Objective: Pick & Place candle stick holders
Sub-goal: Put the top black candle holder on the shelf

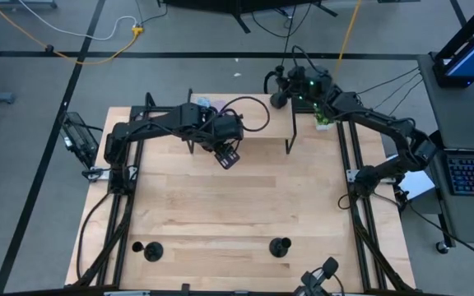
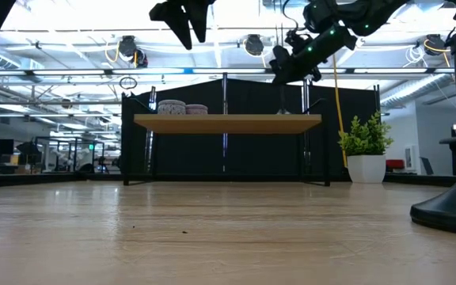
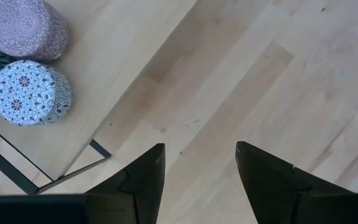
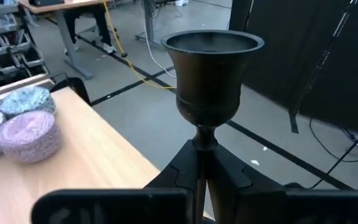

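My right gripper (image 4: 202, 155) is shut on a matte-black candle stick holder (image 4: 213, 74), which it holds over the far right part of the wooden shelf (image 2: 228, 123). From above, that gripper (image 1: 282, 97) shows at the table's far edge. Two more candle stick holders (image 1: 147, 251) (image 1: 281, 247) stand on their round bases near the table's front edge. My left gripper (image 1: 229, 156) hangs open above the bare table, just in front of the shelf, pointing steeply down with nothing between its fingers (image 3: 148, 180). My right gripper pinches the holder's thin stem (image 4: 202, 144), just below the cup, between its two fingers. The fingers come at it nearly level. The holder stands upright with its cup on top. The gripper hides the lower stem and base, so I cannot tell whether they touch the shelf.
A lilac tin (image 3: 27, 28) and two pale-blue patterned tins (image 3: 33, 93) sit on the shelf's left part, also seen in the low view (image 2: 182, 107). The shelf stands on thin black legs (image 1: 290, 131). A potted plant (image 2: 364, 150) stands on the table just right of the shelf.
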Controlling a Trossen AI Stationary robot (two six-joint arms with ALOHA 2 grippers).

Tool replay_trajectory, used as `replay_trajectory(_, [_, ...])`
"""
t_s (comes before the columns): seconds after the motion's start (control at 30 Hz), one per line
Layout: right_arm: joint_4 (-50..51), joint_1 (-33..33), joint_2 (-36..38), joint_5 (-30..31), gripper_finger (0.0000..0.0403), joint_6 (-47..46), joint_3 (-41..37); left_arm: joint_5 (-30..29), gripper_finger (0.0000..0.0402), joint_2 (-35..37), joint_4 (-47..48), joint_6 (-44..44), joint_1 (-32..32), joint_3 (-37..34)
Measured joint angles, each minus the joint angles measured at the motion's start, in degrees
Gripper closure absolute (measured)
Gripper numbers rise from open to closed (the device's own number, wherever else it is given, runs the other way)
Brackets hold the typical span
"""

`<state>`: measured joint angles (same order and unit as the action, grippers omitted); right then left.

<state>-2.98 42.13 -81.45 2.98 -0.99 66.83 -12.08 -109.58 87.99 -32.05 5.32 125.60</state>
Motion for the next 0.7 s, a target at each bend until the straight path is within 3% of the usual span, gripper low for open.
replay_trajectory(0.27, [-3.3, -0.1, 0.0, 0.0, 0.0394, -2.1, -3.2, 0.0, 0.0201, 0.0, -1.6, 0.2, 0.0, 0.0])
replay_trajectory(0.5, [-14.3, -0.4, 0.2, 0.0, 0.0394, -3.3, -9.7, 0.0, 0.0202, 0.0, -1.7, 0.2, 0.0, 0.0])
replay_trajectory(0.7, [-16.2, -0.8, 0.2, -0.2, 0.0338, -4.3, -12.3, 0.0, 0.0201, 0.0, -1.7, -0.2, 0.0, 0.0])
